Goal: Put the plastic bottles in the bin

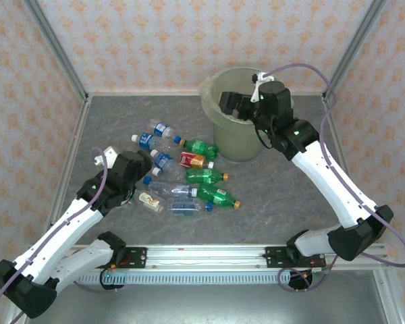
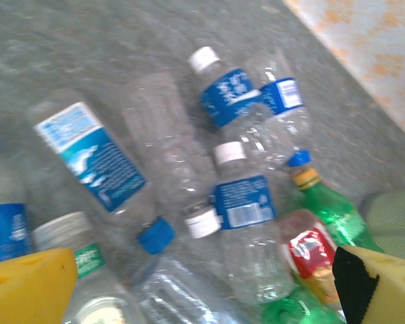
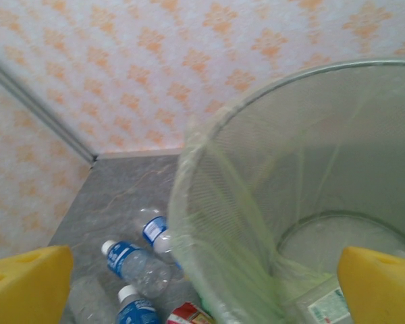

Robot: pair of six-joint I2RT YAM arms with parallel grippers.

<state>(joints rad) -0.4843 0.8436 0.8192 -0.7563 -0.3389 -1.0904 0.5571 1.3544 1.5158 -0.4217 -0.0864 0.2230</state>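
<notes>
Pick step: left tool (image 2: 202, 290) spread above the plastic bottles (image 1: 204, 177).
Next: pinch one; right tool (image 3: 202, 290), spread too, hangs over the bin (image 1: 236, 142) at one o'clock.

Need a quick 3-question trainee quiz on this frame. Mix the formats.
1. True or false: the right gripper is above the bin.
2. The left gripper is: A) open above the plastic bottles; B) shut on a bottle; C) inside the bin.
3. What colour are the caps on the green bottles?
Key: 1 true; 2 A; 3 orange.
</notes>
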